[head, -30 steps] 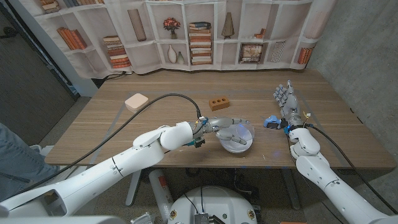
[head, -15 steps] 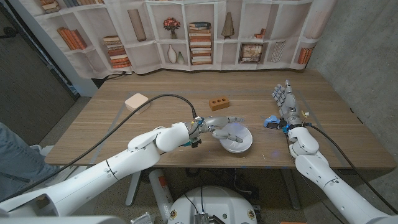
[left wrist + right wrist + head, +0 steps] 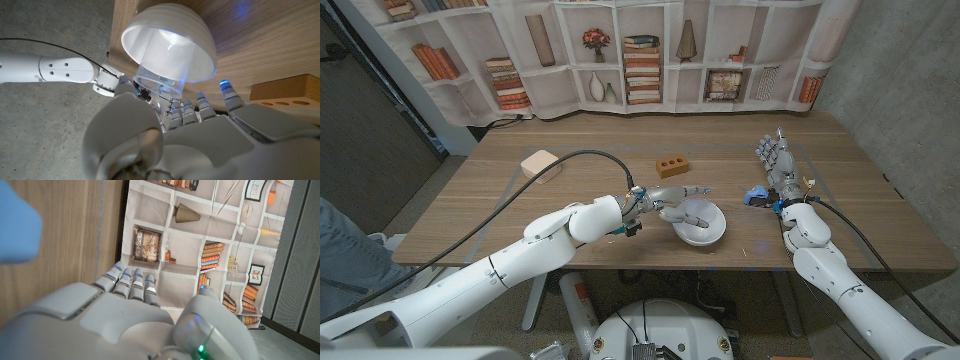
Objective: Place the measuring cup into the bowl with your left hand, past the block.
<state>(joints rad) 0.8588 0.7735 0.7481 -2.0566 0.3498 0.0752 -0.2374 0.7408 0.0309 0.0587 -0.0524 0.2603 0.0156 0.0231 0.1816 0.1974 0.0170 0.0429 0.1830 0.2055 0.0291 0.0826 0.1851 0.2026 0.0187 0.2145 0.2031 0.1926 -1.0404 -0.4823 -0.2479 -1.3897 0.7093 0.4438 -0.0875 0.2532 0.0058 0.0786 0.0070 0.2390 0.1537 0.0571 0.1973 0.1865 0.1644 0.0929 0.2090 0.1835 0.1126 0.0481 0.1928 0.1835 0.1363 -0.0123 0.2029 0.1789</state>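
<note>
The white bowl (image 3: 712, 232) (image 3: 195, 35) sits near the table's front edge. The clear measuring cup (image 3: 695, 221) (image 3: 159, 83) lies tilted inside it, against the rim nearest my left hand. My left hand (image 3: 670, 200) (image 3: 200, 135) is at that rim with its fingers spread, just behind the cup, and I see no grip on it. The brown block (image 3: 672, 165) (image 3: 285, 92) lies just beyond the hand and bowl. My right hand (image 3: 778, 165) (image 3: 125, 315) stands at the table's right with straight fingers, holding nothing.
A pale pink block (image 3: 538, 162) lies at the far left of the table. A small blue object (image 3: 756, 196) (image 3: 17, 225) sits beside my right wrist. A bookshelf backdrop (image 3: 640, 50) hangs behind the table. The left arm's black cable (image 3: 570, 160) arcs over the table.
My left hand has drawn back from over the bowl toward its left rim, leaving the measuring cup in the bowl. The right hand has barely moved.
</note>
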